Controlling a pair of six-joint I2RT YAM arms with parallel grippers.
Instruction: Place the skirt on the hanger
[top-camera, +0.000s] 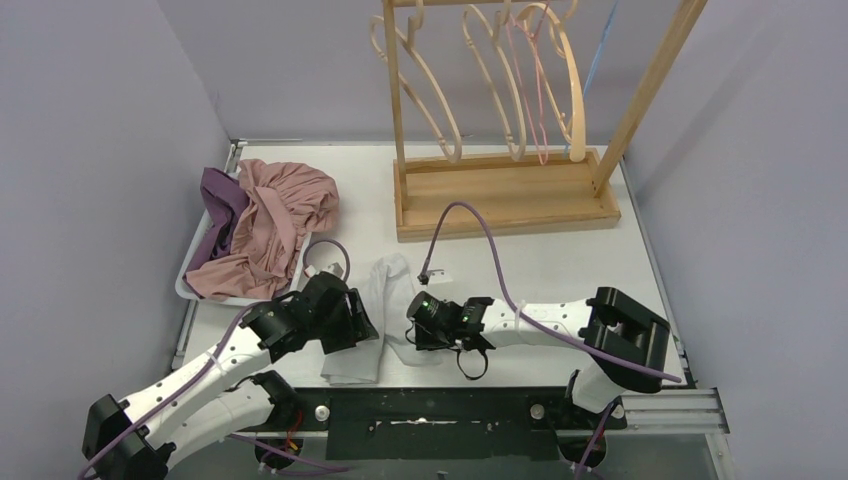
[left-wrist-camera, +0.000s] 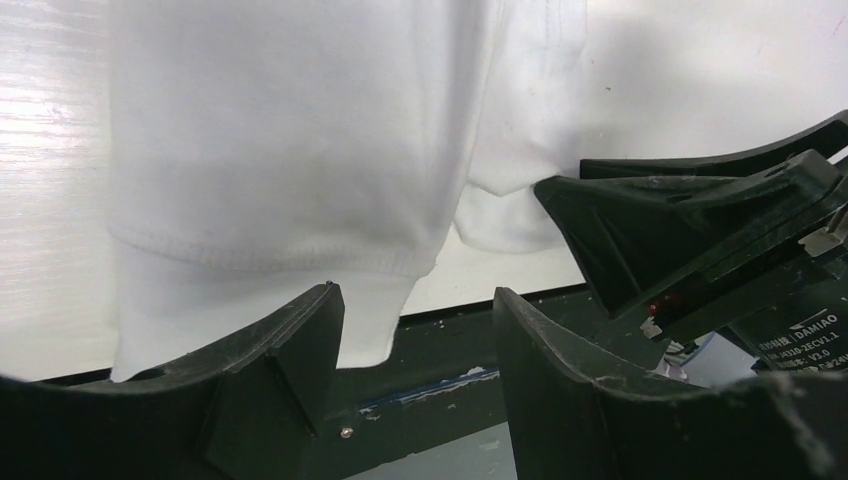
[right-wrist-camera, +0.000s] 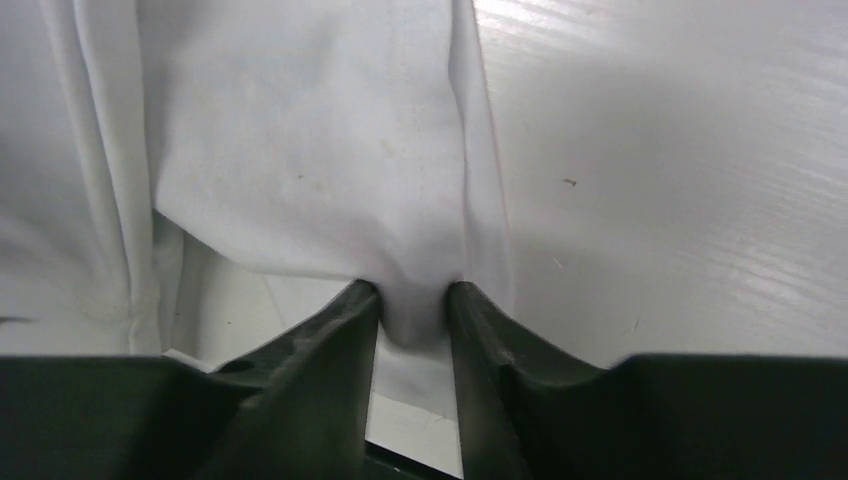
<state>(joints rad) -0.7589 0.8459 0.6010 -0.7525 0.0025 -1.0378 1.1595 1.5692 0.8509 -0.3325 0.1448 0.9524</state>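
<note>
White tabletop (top-camera: 560, 270), white fabric skirt (top-camera: 385, 290) lying crumpled near its front edge between both arms. Right gripper (right-wrist-camera: 415, 300) pinched on a skirt fold; left gripper (left-wrist-camera: 415, 295) fingers apart beside the hem.

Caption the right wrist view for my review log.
Right claw pinches a fold of the white skirt lying on the table.

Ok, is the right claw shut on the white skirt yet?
Shut on it: the right claw pinches a fold of the white skirt between its fingers.
</note>
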